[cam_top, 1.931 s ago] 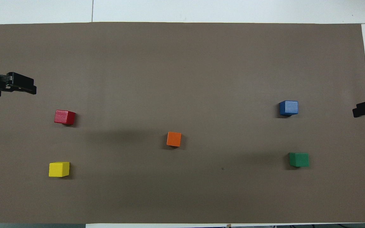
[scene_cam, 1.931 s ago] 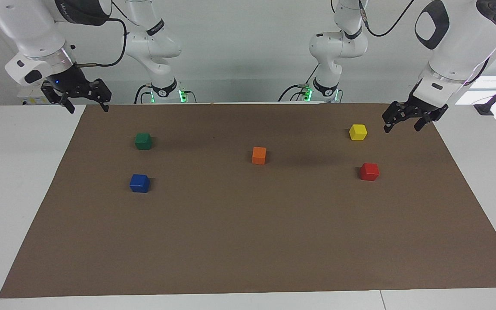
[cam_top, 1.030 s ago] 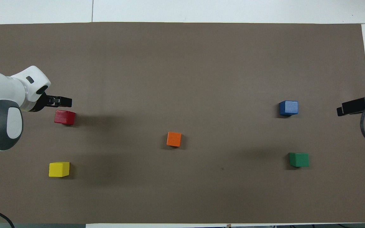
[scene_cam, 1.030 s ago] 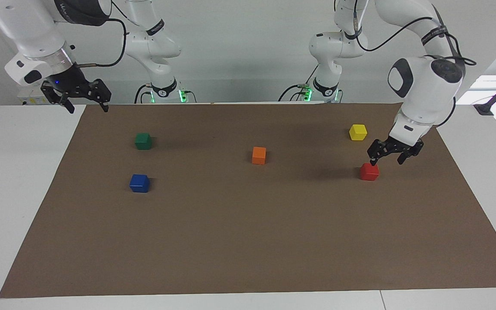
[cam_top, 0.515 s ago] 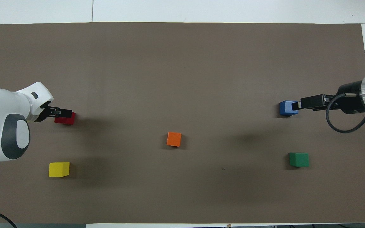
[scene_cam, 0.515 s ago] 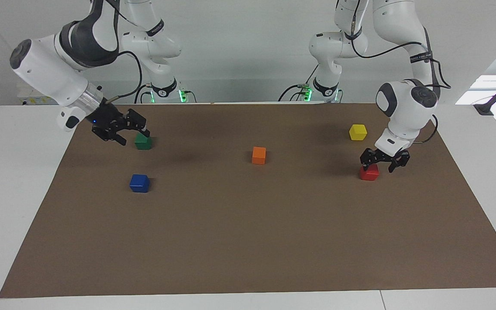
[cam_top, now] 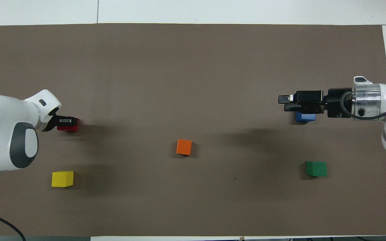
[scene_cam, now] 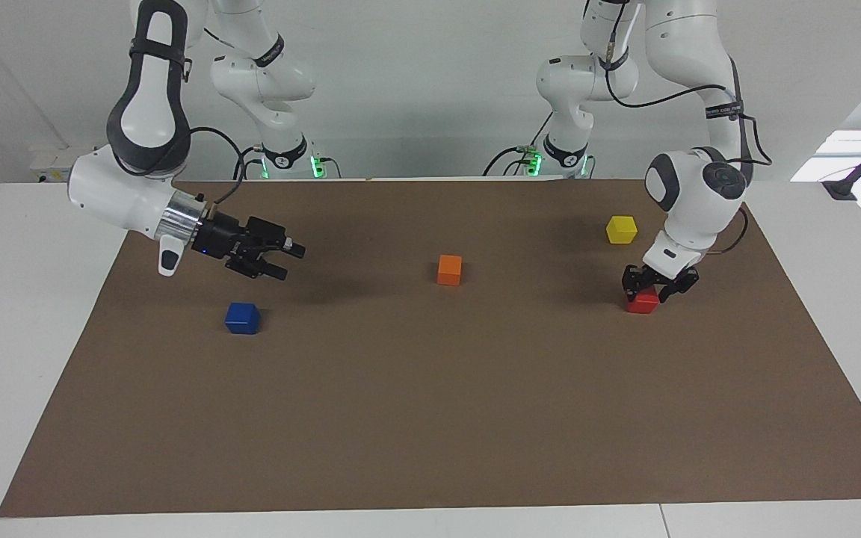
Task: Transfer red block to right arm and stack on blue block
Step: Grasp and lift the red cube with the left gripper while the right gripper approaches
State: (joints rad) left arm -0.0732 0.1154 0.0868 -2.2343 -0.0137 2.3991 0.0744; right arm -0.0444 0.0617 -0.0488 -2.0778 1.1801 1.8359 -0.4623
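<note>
The red block (scene_cam: pixel 641 302) sits on the brown mat toward the left arm's end; it also shows in the overhead view (cam_top: pixel 67 128). My left gripper (scene_cam: pixel 655 288) is open and lowered onto it, its fingers down on either side of the block's top; from above the left gripper (cam_top: pixel 66 120) covers part of the block. The blue block (scene_cam: pixel 242 317) rests on the mat toward the right arm's end. My right gripper (scene_cam: pixel 286 258), with the blue wrist light, is open, empty, held level in the air. In the overhead view the right gripper (cam_top: pixel 284 103) partly covers the blue block (cam_top: pixel 305 117).
An orange cube (scene_cam: pixel 449 270) stands mid-mat. A yellow cube (scene_cam: pixel 621 229) lies nearer to the robots than the red block. A green cube (cam_top: pixel 316 168) shows only in the overhead view; the right arm hides it in the facing view. The brown mat (scene_cam: pixel 430 418) covers the white table.
The left gripper came down onto the red block. The right arm swung out from the table's edge over the mat, past the green cube. No cube has moved.
</note>
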